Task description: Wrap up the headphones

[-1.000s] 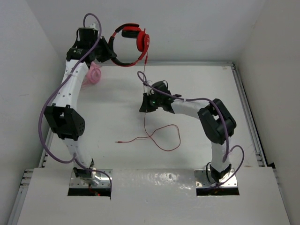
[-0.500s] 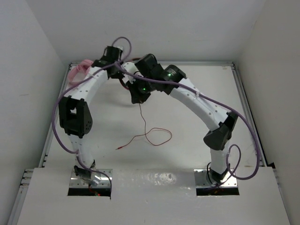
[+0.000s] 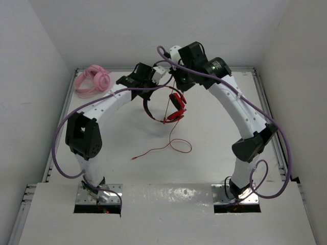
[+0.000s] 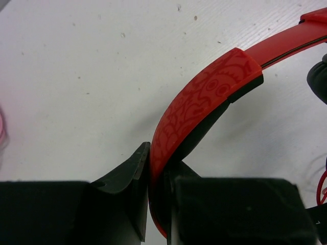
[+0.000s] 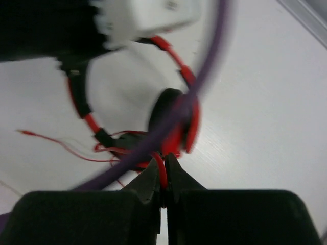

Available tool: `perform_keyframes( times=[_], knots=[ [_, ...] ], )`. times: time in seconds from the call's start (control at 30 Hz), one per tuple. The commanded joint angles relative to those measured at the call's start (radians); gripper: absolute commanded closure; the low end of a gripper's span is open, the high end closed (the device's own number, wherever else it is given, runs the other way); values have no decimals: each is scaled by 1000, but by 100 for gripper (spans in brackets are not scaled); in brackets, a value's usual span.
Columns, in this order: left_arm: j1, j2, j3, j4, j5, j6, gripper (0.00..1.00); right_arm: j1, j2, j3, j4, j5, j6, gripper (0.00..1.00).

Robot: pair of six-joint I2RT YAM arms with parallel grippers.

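Both arms have swung since a moment ago. Your left gripper (image 4: 156, 168) has carried the headphones (image 3: 176, 104) away from the far left corner, out over the middle of the worktop's (image 3: 214, 153) far half. Your right arm now arches in from the right. The left gripper is clenched on the patterned red headband, one finger on each side of it. From above, the two ear cups sit to the right of the band, close together; they hang clear of the worktop. Your right gripper (image 5: 162, 178) is pinched tight on the thin red cord (image 3: 173, 145), just beside the ear cups. Below that, the cord drops to the worktop, loops near its middle and ends pointing toward the near left. Pink headphones (image 3: 92, 80) lie in the far left corner, well apart.
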Motion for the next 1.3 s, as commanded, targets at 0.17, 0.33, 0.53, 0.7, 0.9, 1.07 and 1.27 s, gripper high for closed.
perform_keyframes(
  times=[0.17,0.33,0.53,0.7,0.9,1.07,1.27],
  knots=[
    [-23,-113,71,-97,261,181,100,-126,-61,-92,151,292,-128,100],
    [-43,-127,108,-191,317,210,100,-149,-71,-122,360,53,-136,100],
    [-44,-155,127,-208,398,169,100,-183,-9,-127,458,-68,-87,100],
    [-44,-147,159,-219,426,120,100,-209,37,-110,509,-174,-7,100],
    [-7,-143,303,-263,558,-4,100,-292,22,-343,690,-422,99,62],
    [39,-120,413,-263,570,-124,100,-296,-20,-683,1072,-626,196,21],
    [40,-94,553,-263,472,-170,100,-278,-3,-985,1575,-774,503,17]
  ],
)
